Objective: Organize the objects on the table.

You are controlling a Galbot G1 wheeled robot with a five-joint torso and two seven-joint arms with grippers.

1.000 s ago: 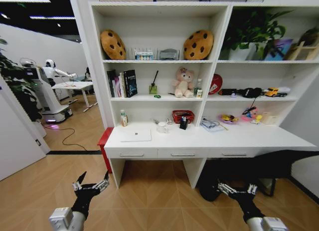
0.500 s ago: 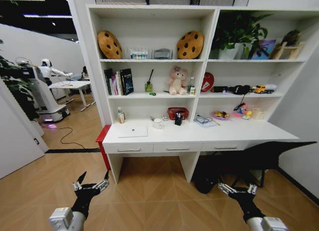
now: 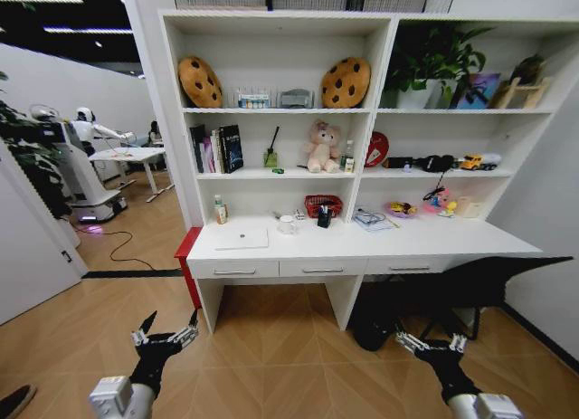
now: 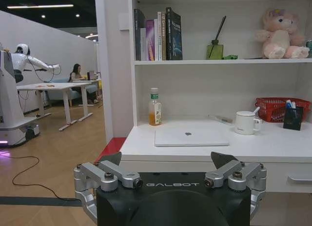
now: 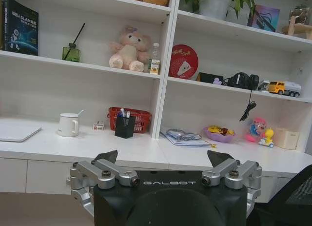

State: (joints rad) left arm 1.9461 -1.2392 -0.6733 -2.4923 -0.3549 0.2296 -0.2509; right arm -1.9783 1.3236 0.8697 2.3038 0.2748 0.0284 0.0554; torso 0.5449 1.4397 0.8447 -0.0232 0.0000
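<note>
Nothing on the table [image 3: 434, 242] has moved. The flat silver laptop [image 3: 242, 239] lies by the round white mug [image 3: 287, 224]. The left gripper [image 3: 164, 334] and right gripper [image 3: 429, 344] still hang low, fingers wide.

My left gripper [image 4: 165, 163] sits low, short of the tabletop [image 4: 273, 145], its two dark fingertips [image 4: 222, 159] spread wide with nothing between them. On the white tabletop a closed silver laptop [image 4: 191, 137] lies flat near the front edge. Behind it, against the back wall, a clear bottle [image 4: 154, 107] with a green cap stands upright. A white mug [image 4: 245, 122] with something sticking out of it stands just to the right of the laptop, and just beyond it are a red basket [image 4: 277, 108] and a black pen cup [image 4: 293, 117]. On the shelf [image 4: 214, 62] above I see upright books [image 4: 158, 35], a green diffuser jar [image 4: 214, 51] with dark sticks and a pink plush bear [image 4: 282, 35].
</note>
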